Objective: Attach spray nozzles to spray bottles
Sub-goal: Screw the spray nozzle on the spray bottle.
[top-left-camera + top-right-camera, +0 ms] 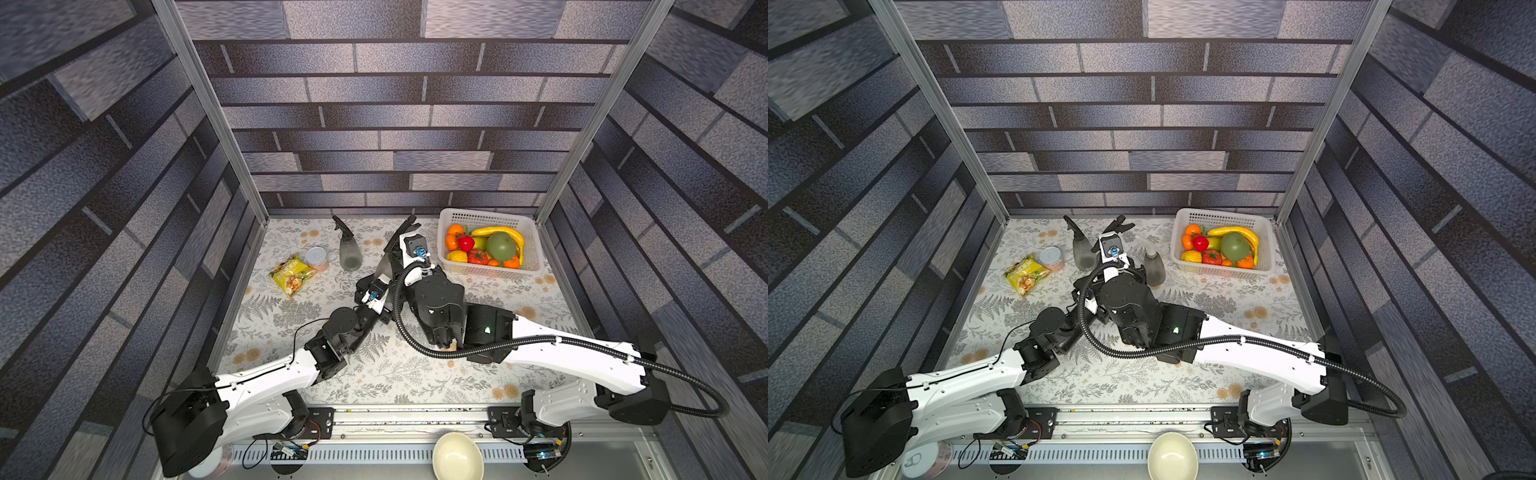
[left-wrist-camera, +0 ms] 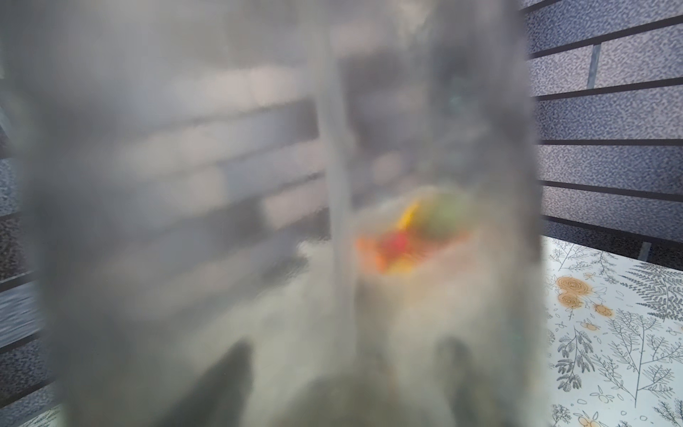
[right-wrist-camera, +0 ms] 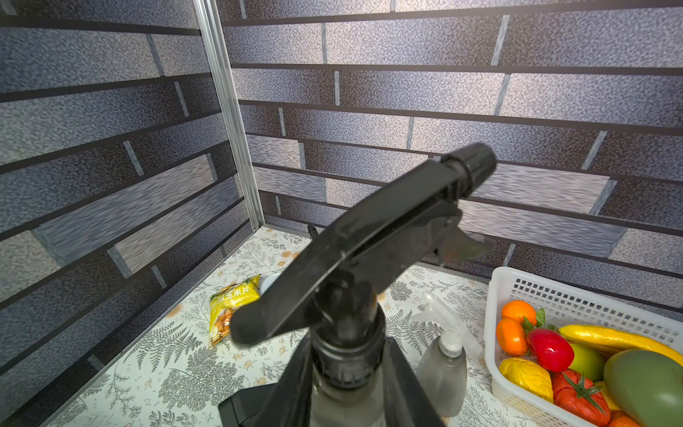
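1. Grey see-through plastic fills the left wrist view. The held bottle [image 2: 184, 185] sits right against the left tool [image 1: 376, 283]. That tool looks clamped on the bottle's body, its fingers only dark smears through the wall.
2. The black nozzle [image 3: 369, 236] sits on that bottle's neck, between the fingers of the right tool [image 3: 347, 373]. They flank its collar, but I cannot tell whether they press on it or stand just clear.
3. The bottle's long axis passes through the right tool's gap, with the body on the near side and the spray head crosswise beyond the fingers. The right arm is nearer the collar, so any tightening looks like its work.
4. Beyond the right tool stands a bottle with white nozzle [image 3: 441, 369]. Farther off is a bottle with black nozzle [image 1: 350, 251].
5. The thread under the collar is hidden, so how well the nozzle is seated is unclear. In both top views the arms cover the grip.
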`<state>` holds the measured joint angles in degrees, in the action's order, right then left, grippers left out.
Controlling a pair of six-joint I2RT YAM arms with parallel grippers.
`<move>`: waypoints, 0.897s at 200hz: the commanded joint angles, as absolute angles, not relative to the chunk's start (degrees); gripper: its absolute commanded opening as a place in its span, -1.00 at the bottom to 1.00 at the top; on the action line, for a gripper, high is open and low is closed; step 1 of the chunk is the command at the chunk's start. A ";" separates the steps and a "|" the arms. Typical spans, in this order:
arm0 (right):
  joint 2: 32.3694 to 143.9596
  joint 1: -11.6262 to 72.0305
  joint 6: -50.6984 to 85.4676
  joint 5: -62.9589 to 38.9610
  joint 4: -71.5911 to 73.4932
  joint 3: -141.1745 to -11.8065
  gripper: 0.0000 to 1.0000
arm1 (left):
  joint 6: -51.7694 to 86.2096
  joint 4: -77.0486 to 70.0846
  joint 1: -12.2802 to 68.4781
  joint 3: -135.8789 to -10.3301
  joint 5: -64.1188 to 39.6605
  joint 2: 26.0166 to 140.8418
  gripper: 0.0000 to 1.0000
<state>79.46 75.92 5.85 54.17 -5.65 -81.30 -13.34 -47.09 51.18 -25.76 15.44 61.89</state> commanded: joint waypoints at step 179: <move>70.23 78.73 10.92 43.56 -19.36 -78.21 0.02 | -14.16 -54.23 47.83 -25.06 8.92 59.15 0.58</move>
